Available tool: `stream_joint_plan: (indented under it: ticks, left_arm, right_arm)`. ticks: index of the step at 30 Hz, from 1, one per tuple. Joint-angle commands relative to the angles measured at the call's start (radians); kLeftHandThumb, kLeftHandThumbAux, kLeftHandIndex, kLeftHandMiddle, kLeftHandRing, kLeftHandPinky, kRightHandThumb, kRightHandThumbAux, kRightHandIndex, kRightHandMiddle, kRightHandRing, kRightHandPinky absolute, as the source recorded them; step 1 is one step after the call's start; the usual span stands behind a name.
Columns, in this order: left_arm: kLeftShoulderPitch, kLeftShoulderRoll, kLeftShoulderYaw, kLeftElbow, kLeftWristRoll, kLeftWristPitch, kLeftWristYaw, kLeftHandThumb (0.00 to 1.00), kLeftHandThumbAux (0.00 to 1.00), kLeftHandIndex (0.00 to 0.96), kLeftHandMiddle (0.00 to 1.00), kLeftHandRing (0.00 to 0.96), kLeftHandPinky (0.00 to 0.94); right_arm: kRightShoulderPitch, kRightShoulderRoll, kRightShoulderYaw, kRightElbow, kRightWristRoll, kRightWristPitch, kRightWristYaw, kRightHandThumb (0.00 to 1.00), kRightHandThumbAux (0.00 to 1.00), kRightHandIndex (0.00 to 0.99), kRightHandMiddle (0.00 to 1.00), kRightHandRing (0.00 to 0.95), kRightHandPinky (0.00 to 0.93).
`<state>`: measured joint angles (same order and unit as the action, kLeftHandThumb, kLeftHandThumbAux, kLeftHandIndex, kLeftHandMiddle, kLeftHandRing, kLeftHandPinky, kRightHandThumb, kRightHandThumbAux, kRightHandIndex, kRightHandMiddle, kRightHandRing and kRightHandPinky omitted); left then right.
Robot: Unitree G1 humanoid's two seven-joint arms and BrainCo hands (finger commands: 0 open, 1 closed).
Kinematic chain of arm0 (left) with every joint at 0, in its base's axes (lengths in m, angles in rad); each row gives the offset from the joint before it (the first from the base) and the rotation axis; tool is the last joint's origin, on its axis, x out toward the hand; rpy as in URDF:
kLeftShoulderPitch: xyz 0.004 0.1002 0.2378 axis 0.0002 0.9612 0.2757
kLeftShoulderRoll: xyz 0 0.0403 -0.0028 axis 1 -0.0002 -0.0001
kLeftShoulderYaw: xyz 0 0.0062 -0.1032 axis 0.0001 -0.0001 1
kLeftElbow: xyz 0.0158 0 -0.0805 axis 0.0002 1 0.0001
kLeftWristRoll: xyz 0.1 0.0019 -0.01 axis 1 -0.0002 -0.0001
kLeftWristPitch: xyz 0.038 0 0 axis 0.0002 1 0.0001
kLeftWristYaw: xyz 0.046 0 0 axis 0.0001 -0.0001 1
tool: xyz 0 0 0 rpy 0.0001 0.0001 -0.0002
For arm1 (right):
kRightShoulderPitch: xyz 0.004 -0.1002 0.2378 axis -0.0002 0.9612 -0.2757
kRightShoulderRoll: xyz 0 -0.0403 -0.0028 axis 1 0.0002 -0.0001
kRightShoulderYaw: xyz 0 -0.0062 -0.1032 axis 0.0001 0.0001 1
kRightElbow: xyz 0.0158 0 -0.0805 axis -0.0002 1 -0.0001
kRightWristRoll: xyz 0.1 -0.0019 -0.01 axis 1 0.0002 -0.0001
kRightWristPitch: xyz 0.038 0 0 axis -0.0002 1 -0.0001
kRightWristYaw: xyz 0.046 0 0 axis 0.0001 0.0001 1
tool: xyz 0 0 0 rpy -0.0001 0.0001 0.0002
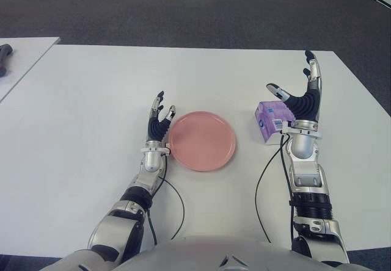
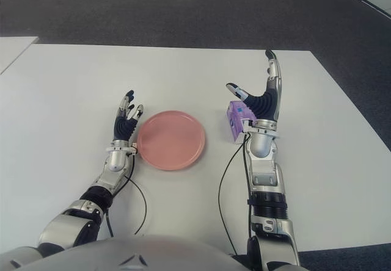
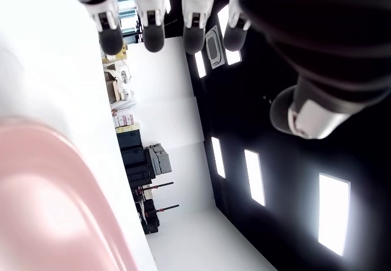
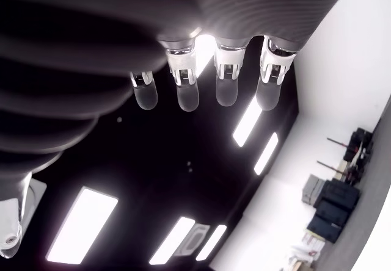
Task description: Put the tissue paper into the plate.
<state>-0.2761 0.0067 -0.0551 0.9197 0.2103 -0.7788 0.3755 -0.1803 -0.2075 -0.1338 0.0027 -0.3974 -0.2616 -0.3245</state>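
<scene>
Spanning white table (image 1: 91, 100), dark carpet (image 1: 183, 8) beyond

1. Both eye views look down from the head at the white rectangular table (image 1: 91, 100), sharing the round pink plate (image 1: 201, 140).
2. Both wrist views sit close behind their fingers, facing the ceiling.

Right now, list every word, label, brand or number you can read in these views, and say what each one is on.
No text can be read in any view.
Tissue paper pack, beside the right hand: a white and blue label on its side facing the plate, print too small to read.
Boxes on the shelves in the left wrist view's background: markings too blurred to read.
</scene>
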Motion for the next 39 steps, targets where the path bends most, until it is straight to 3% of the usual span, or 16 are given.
stream_joint_plan:
  ticks: [1, 3, 11, 19, 39]
  left_arm:
    - [0.075, -0.012, -0.008, 0.065, 0.001, 0.002, -0.020, 0.000, 0.484, 0.000, 0.000, 0.000, 0.000]
    - [0.075, -0.011, -0.009, 0.064, 0.001, 0.000, -0.023, 0.000, 0.481, 0.000, 0.000, 0.000, 0.000]
    - [0.073, -0.011, -0.007, 0.065, -0.001, -0.005, -0.028, 0.001, 0.470, 0.000, 0.000, 0.000, 0.000]
    - [0.074, -0.013, -0.006, 0.062, 0.003, 0.008, -0.021, 0.000, 0.468, 0.000, 0.000, 0.000, 0.000]
    - [0.078, -0.014, -0.001, 0.056, -0.010, 0.009, -0.043, 0.013, 0.448, 0.000, 0.000, 0.000, 0.000]
  right_arm:
    - [0.100, -0.035, 0.099, -0.200, -0.158, 0.252, 0.208, 0.227, 0.487, 0.004, 0.002, 0.000, 0.000]
    - [0.139, -0.049, 0.143, -0.296, -0.226, 0.369, 0.309, 0.209, 0.450, 0.002, 0.001, 0.000, 0.000]
    - [0.103, -0.061, 0.191, -0.304, -0.263, 0.464, 0.394, 0.197, 0.404, 0.000, 0.000, 0.000, 0.001]
    - [0.099, -0.090, 0.221, -0.311, -0.289, 0.505, 0.443, 0.176, 0.402, 0.000, 0.000, 0.000, 0.000]
    - [0.058, -0.120, 0.260, -0.214, -0.319, 0.537, 0.434, 0.127, 0.400, 0.000, 0.000, 0.000, 0.000]
